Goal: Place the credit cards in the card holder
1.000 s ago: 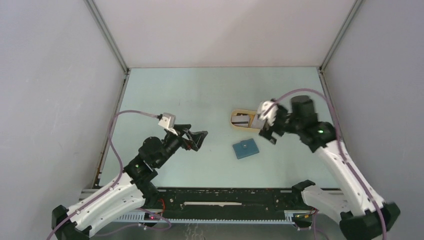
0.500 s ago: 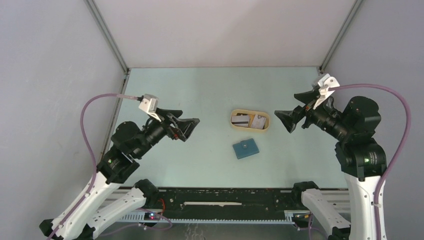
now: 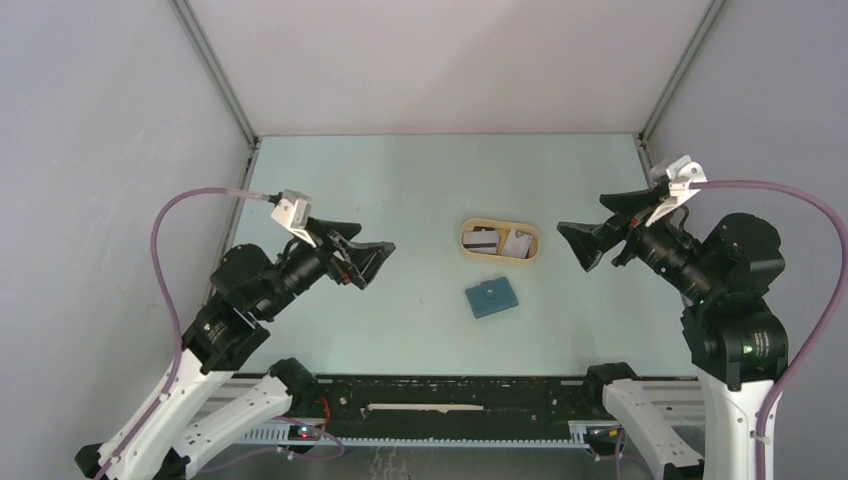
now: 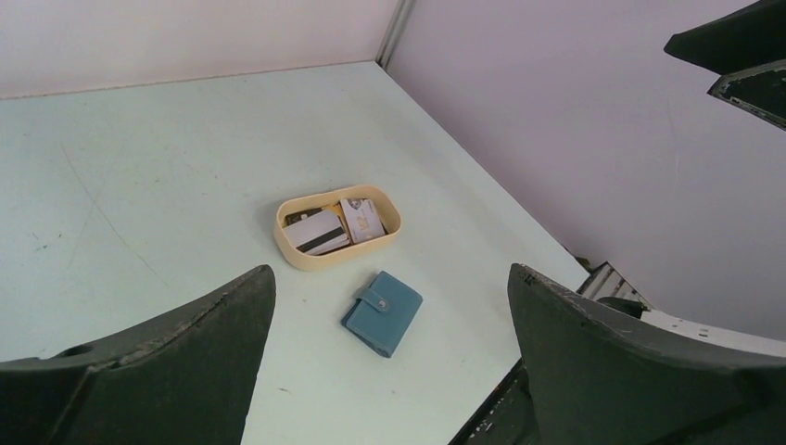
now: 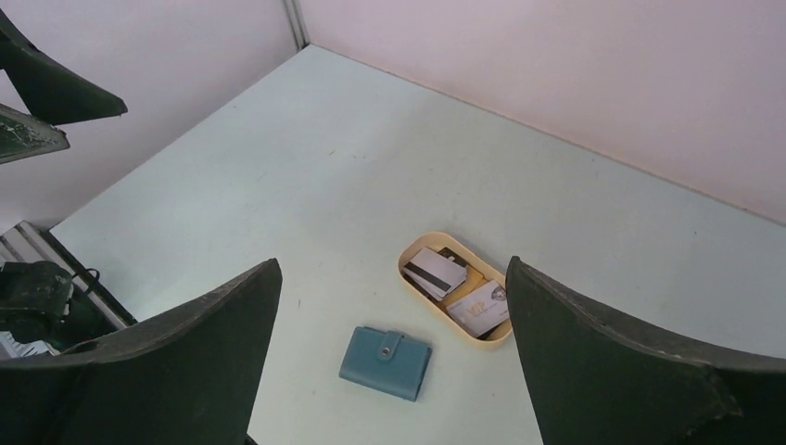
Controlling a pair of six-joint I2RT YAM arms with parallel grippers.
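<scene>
The card holder (image 3: 491, 297), a closed teal-blue wallet with a snap tab, lies flat on the table just in front of the beige oval tray (image 3: 467, 240). The credit cards (image 3: 503, 241) lie in that tray: a whitish one with a black stripe (image 5: 435, 269), a pale printed one (image 5: 478, 307) and dark ones beneath. My left gripper (image 3: 372, 242) hangs open, high and left of both. My right gripper (image 3: 588, 228) hangs open, high on their right. Both wrist views show the wallet (image 4: 383, 312) (image 5: 386, 362) far below empty fingers.
The table is pale green, with white walls at the back and both sides. The black base rail (image 3: 450, 395) runs along the near edge. From each wrist view the other arm's fingers (image 4: 737, 56) (image 5: 42, 93) show in an upper corner.
The right gripper has lifted off the tray area and swung up and to the right. The left arm has risen and drawn back to the left. Tray and wallet have not moved.
</scene>
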